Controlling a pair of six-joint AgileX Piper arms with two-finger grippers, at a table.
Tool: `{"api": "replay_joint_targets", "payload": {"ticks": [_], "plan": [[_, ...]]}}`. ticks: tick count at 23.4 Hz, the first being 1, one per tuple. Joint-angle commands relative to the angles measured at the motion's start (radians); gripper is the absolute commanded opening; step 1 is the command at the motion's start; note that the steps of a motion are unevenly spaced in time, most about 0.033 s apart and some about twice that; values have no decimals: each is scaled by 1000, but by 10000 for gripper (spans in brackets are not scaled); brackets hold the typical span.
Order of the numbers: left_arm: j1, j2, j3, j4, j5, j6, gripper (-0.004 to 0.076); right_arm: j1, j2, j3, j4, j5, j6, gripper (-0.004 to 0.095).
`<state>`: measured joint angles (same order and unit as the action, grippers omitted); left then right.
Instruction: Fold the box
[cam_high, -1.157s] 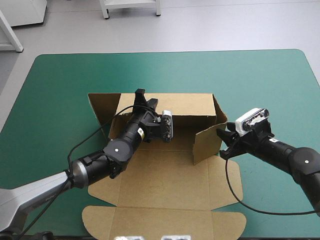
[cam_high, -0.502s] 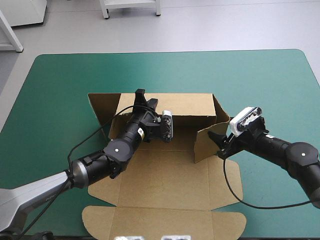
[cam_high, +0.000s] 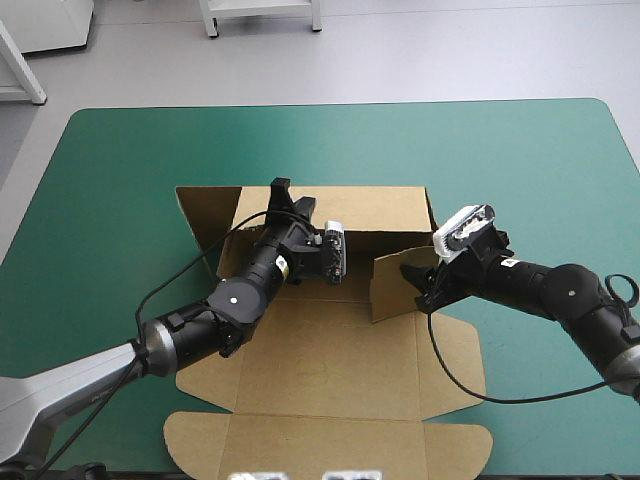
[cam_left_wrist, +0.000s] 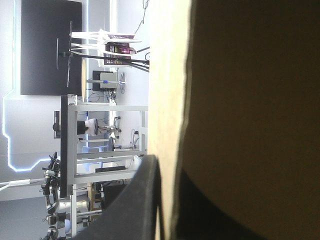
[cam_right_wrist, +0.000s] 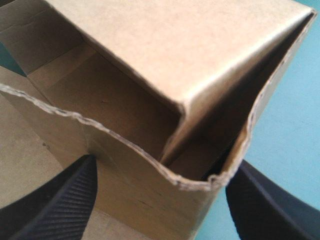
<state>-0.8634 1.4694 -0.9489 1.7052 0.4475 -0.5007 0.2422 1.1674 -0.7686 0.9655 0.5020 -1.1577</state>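
The left gripper (cam_high: 290, 198) pinches the rear wall of the brown cut-cardboard box (cam_high: 330, 370), one finger hidden behind board, while the right gripper (cam_right_wrist: 163, 162) gapes wide around its side flap.

We see a table (cam_high: 120, 170) with a teal-green cover, far corners rounded. Only the brown box (cam_high: 330, 370) lies on it, mid-table toward the near edge. Its base and lid panel lie flat, its far wall is raised.

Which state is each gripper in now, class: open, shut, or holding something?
Left gripper: shut on the box, at its far wall.
Right gripper: open, fingers astride the raised side flap.
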Motion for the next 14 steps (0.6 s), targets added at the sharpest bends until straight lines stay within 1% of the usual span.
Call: {"api": "replay_joint_targets", "payload": {"ticks": [1,4,9,11,14], "plan": [[-4,-23,-17,-12,21,-23,-8,25,-17,-39,5,-72,57,648],[-4,-23,-40,-14,21,-62,-8,31,-17,-39,4,-158,92,648],[-4,-23,-67,-12,17,-67,-9,31,-11,-41,9,-219,106,648],[-4,-21,-67,-16,13,-67,-8,31,7,-58,22,-229,106,648],[-4,18,-96,-25,25,-67,-8,40,66,-101,34,-210,106,648]]}}
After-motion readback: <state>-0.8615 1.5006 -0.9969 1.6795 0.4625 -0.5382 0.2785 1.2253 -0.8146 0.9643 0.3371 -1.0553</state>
